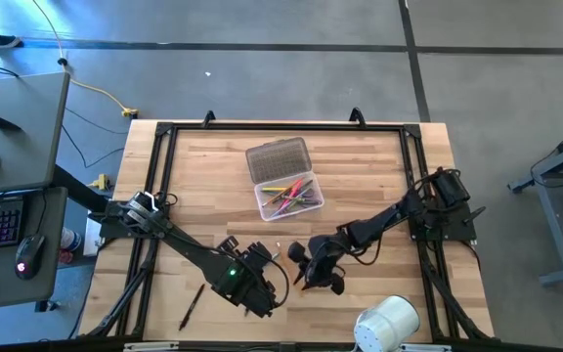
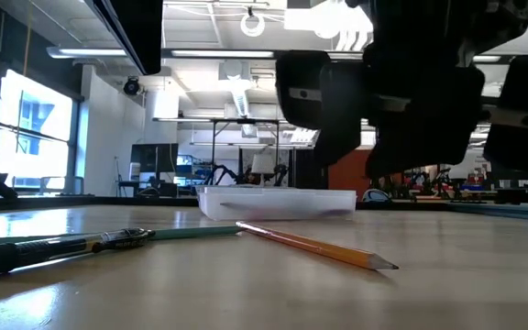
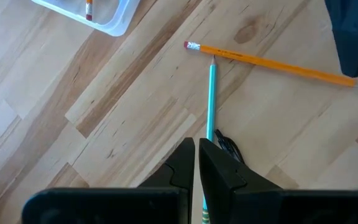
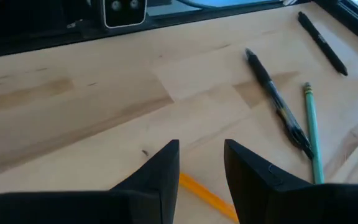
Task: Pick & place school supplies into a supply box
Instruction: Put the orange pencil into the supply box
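The clear supply box (image 1: 288, 196) stands at the table's middle with its ribbed lid (image 1: 279, 158) open; several coloured school supplies lie inside. An orange pencil (image 3: 272, 62), a teal pencil (image 3: 212, 93) and a black pen (image 4: 277, 106) lie flat on the wood near the front. My left gripper (image 3: 196, 158) hangs shut above the teal pencil, holding nothing. My right gripper (image 4: 201, 158) is open and low, its fingers over the orange pencil (image 4: 207, 198); I cannot tell whether they touch it. Both grippers are near the front centre (image 1: 306, 274).
A fat white roll (image 1: 387, 323) stands at the front right. Another black pen (image 1: 192, 306) lies at the front left, also seen in the right wrist view (image 4: 322, 43). A black frame (image 1: 164, 132) borders the tabletop. Bare wood lies between the box and the grippers.
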{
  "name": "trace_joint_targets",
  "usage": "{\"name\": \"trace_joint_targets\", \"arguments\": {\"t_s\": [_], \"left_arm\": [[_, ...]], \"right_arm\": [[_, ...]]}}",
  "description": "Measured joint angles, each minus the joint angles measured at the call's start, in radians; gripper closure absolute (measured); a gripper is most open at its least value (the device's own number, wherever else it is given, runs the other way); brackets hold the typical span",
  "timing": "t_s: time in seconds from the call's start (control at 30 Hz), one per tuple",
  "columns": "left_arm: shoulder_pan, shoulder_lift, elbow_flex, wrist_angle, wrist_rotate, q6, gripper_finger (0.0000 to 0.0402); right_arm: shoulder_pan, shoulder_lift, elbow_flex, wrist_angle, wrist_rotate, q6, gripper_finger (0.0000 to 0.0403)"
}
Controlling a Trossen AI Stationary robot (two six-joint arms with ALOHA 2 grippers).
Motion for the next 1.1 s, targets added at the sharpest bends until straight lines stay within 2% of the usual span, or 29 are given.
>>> {"name": "trace_joint_targets", "arguments": {"t_s": [0.17, 0.43, 0.67, 0.83, 1.0, 1.1], "left_arm": [[0.000, 0.000, 0.000, 0.000, 0.001, 0.003, 0.0341], [0.000, 0.000, 0.000, -0.001, 0.045, -0.005, 0.0341], [0.000, 0.000, 0.000, -0.007, 0.045, -0.005, 0.0341], [0.000, 0.000, 0.000, -0.007, 0.050, -0.005, 0.0341], [0.000, 0.000, 0.000, -0.016, 0.031, -0.005, 0.0341], [0.000, 0.000, 0.000, -0.016, 0.018, -0.005, 0.0341]], "right_arm": [[-0.011, 0.063, 0.086, -0.058, -0.018, -0.026, 0.0292], [-0.014, 0.146, 0.250, -0.382, -0.027, -0.147, 0.0292], [-0.033, 0.148, 0.258, -0.439, -0.015, -0.212, 0.0292], [-0.057, 0.147, 0.258, -0.506, 0.045, -0.129, 0.0292], [-0.069, 0.143, 0.256, -0.502, -0.013, -0.103, 0.0293], [-0.065, 0.118, 0.253, -0.507, 0.087, -0.080, 0.0293]]}}
